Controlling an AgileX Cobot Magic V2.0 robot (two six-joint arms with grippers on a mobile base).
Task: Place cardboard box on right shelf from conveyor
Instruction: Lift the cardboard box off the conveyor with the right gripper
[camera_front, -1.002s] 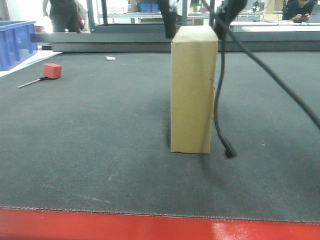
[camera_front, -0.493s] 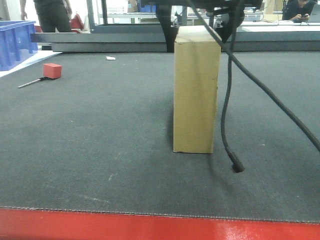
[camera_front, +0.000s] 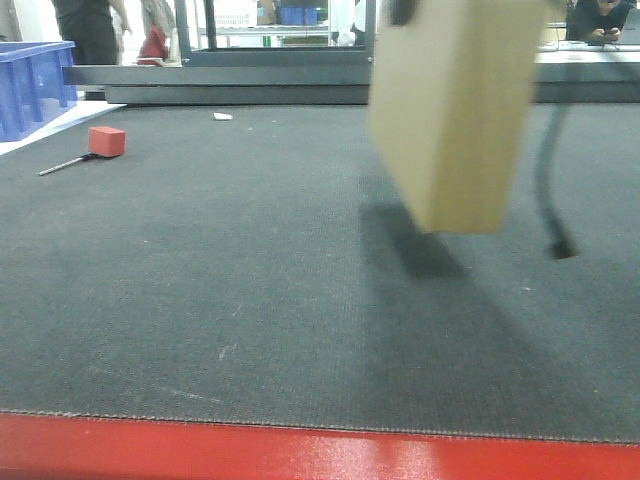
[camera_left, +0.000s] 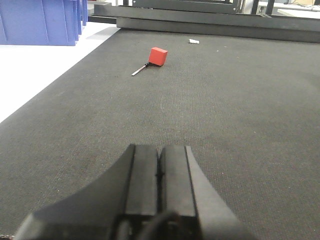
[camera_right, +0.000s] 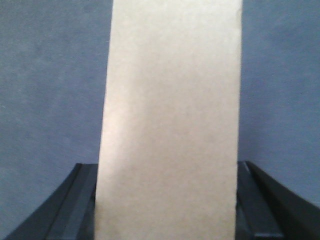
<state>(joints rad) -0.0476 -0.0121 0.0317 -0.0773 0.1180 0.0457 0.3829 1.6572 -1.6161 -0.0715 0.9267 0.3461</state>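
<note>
The tan cardboard box (camera_front: 455, 110) hangs blurred and slightly tilted above the dark conveyor (camera_front: 200, 280), casting a shadow on the belt below it. In the right wrist view my right gripper (camera_right: 167, 172) is shut on the cardboard box (camera_right: 170, 125), with a black finger showing at each side of it. My left gripper (camera_left: 160, 155) is shut with nothing in it, low over the conveyor (camera_left: 240, 100). The right shelf is out of view.
A small red cube (camera_front: 106, 140) with a thin rod (camera_front: 62, 165) lies at the belt's far left, near a blue bin (camera_front: 35, 85). A black cable (camera_front: 550, 190) dangles right of the box. A grey metal frame (camera_front: 220, 75) crosses the far edge. The belt's front edge (camera_front: 300, 455) is red.
The box stood upright on the belt before; now it is lifted off it, shifted right and closer to the camera, tilted. The dangling cable rose with it.
</note>
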